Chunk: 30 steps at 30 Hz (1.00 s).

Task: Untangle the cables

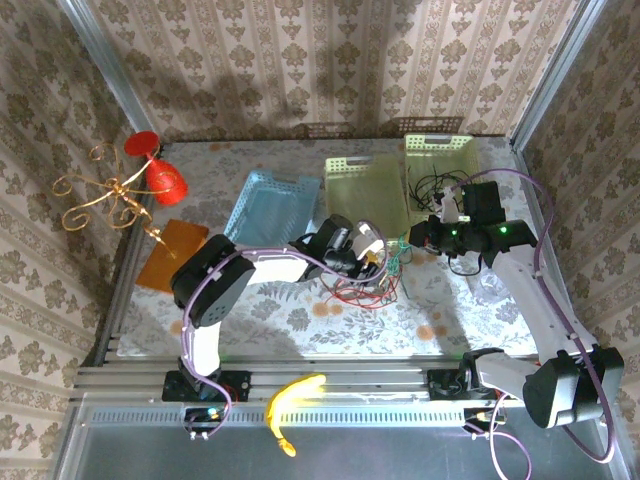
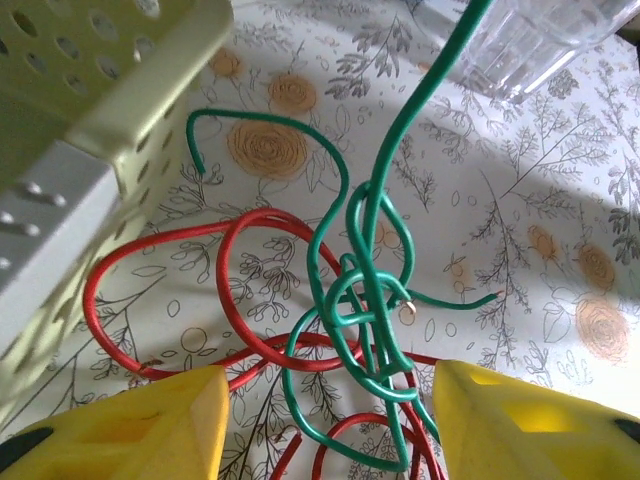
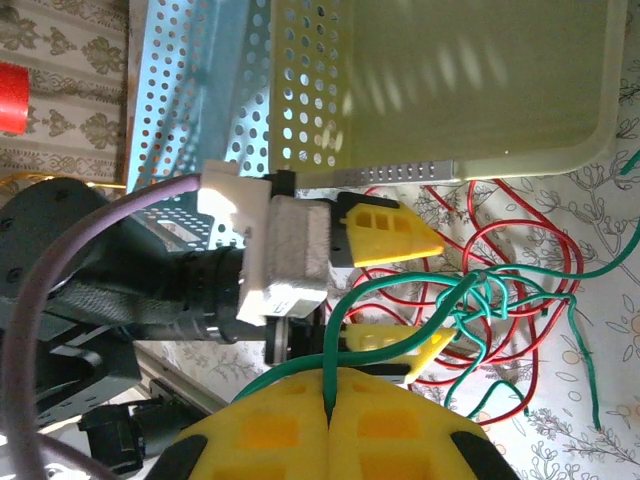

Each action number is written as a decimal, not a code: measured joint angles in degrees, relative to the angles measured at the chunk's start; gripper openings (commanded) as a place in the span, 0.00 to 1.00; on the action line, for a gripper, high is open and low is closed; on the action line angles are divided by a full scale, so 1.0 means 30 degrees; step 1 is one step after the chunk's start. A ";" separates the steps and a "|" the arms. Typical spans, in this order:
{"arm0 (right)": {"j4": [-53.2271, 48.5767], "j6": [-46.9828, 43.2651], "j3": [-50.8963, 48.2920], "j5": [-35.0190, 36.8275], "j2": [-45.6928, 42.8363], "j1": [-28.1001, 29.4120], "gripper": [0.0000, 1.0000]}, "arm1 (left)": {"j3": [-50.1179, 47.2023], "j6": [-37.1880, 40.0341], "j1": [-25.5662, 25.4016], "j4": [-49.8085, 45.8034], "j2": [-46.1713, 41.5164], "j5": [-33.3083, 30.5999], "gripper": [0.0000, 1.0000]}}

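**Knot lies between the left jaws; green strand runs up to the right grip**

The left gripper, with yellow plastic fingers, has its jaws spread apart on either side of the tangle, holding nothing. Just ahead of it, on the floral-printed tablecloth, the thin red wire lies in wide loops beside the pale yellow-green perforated basket. Right of those loops, the thin green wire is wound into a tight knot over the red. One green strand rises steeply from the knot, away from the left fingers, to the right gripper, whose fingers are pressed together on it. The strand's long axis therefore runs from knot to right grip, and the left gripper is nearer the knot. The thin black wire lies looped farther right in the far basket. Whether it joins the knot cannot be told.
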 measured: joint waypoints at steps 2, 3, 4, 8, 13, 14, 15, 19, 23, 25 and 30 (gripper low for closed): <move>0.0000 -0.0007 -0.0007 -0.0029 -0.0015 -0.0007 0.00 | 0.0299 -0.0131 -0.0029 0.0131 0.0277 0.0102 0.52; 0.0000 -0.0007 -0.0007 -0.0066 -0.0029 -0.0007 0.00 | 0.0466 -0.0189 -0.0080 0.0262 0.0379 0.0109 0.50; 0.0007 0.0000 -0.0044 -0.0073 -0.0051 0.0000 0.00 | 0.0597 -0.0226 -0.0109 0.0342 0.0423 0.0131 0.49; 0.0000 0.0000 -0.0364 -0.0080 -0.0226 -0.0007 0.00 | 0.1137 -0.0430 -0.0233 0.0583 0.0510 0.0219 0.28; -0.0015 0.0000 -0.0415 -0.0066 -0.0270 -0.0007 0.00 | 0.1785 -0.0546 -0.0270 0.0838 0.1188 0.0233 0.05; -0.0036 0.0000 -0.0415 -0.0058 -0.0270 -0.0007 0.00 | 0.1785 -0.0568 -0.0270 0.0874 0.1268 0.0226 0.02; -0.0087 0.0000 -0.0415 -0.0058 -0.0270 -0.0007 0.00 | 0.1785 -0.0517 -0.0270 0.0925 0.1290 0.0219 0.00; -0.0168 -0.0015 -0.0415 -0.0058 -0.0270 -0.0007 0.00 | 0.1734 -0.0561 -0.0342 0.1078 0.1290 -0.0138 0.00; -0.0350 -0.0066 -0.0415 0.0379 -0.0452 -0.0109 0.00 | 0.1566 -0.0561 -0.0357 0.1209 0.1290 -0.0517 0.00; -0.0597 -0.0058 -0.0415 0.0831 -0.0721 -0.0328 0.00 | 0.1341 -0.0554 -0.0364 0.1486 0.1224 -0.0627 0.00; -0.1173 0.0270 -0.0415 0.2834 -0.1821 -0.1617 0.00 | 0.0532 -0.0561 -0.0532 0.2550 0.0554 -0.0867 0.00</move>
